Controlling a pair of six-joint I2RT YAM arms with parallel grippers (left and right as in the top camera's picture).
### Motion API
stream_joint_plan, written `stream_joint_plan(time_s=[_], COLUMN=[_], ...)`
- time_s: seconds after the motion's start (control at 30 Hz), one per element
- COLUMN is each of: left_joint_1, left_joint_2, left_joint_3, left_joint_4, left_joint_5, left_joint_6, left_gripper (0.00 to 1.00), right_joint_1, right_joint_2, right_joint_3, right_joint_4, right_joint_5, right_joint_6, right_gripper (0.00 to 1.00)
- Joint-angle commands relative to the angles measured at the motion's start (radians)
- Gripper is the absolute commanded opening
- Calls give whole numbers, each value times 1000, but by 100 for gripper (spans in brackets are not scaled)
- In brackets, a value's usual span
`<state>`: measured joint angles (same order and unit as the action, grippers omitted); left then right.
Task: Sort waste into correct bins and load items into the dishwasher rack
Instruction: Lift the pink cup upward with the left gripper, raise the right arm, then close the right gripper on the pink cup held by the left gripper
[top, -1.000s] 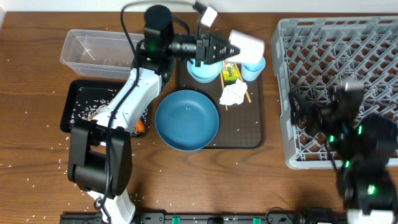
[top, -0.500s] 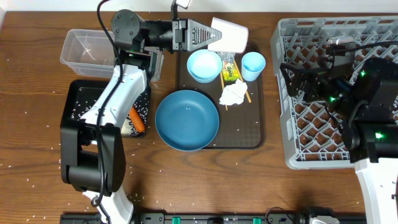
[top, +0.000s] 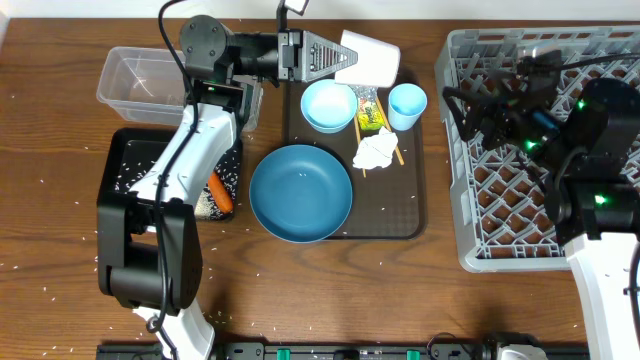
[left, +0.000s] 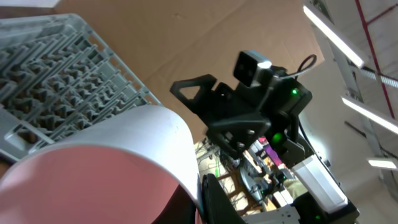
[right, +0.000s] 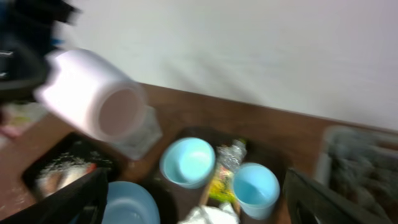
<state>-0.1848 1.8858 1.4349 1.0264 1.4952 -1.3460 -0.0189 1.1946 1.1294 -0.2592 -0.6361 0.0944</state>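
My left gripper (top: 342, 58) is shut on the pink cup (top: 372, 60) and holds it on its side above the far edge of the brown tray; the cup fills the left wrist view (left: 93, 168) beside one finger (left: 214, 199). My right gripper (top: 462, 112) is open and empty over the dishwasher rack's (top: 560, 60) left edge, facing left; its fingers are spread wide in the right wrist view (right: 193, 208). On the tray lie the large blue bowl (top: 300, 192), small light-blue bowl (top: 329, 105), light-blue cup (top: 407, 104), tissue (top: 376, 150), wrapper (top: 371, 112) and chopsticks (top: 357, 128).
The brown serving tray (top: 410, 215) sits mid-table. The clear tub (top: 140, 85) stands at the far left. The black tray (top: 125, 165) below it holds rice and the carrot (top: 222, 193). Rice grains are scattered over the black tray.
My left gripper lifted the pink cup back and left, then held still. My right arm swung from the near right to the rack's far left edge, facing the cup.
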Motion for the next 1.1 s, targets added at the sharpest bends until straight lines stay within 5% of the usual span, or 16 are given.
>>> stream_joint_plan(time_s=[0.0, 0.23, 0.6, 1.07], left_joint_1=[19, 32, 31, 0], left_joint_2=[-2, -1, 0, 5], left_joint_3=[8, 7, 7, 7], left_joint_4=[-55, -207, -207, -249], left_joint_5=[21, 45, 45, -44], left_joint_6=[54, 149, 200, 209], left_gripper=[6, 6, 6, 6], right_joint_1=[-32, -53, -47, -1], right_joint_2=[40, 186, 477, 520], right_joint_3=[18, 18, 18, 18], right_joint_4=[61, 380, 748, 779], right_joint_5=[-262, -672, -661, -583], right_joint_6=[-6, 146, 478, 473], right_gripper=[81, 80, 80, 82])
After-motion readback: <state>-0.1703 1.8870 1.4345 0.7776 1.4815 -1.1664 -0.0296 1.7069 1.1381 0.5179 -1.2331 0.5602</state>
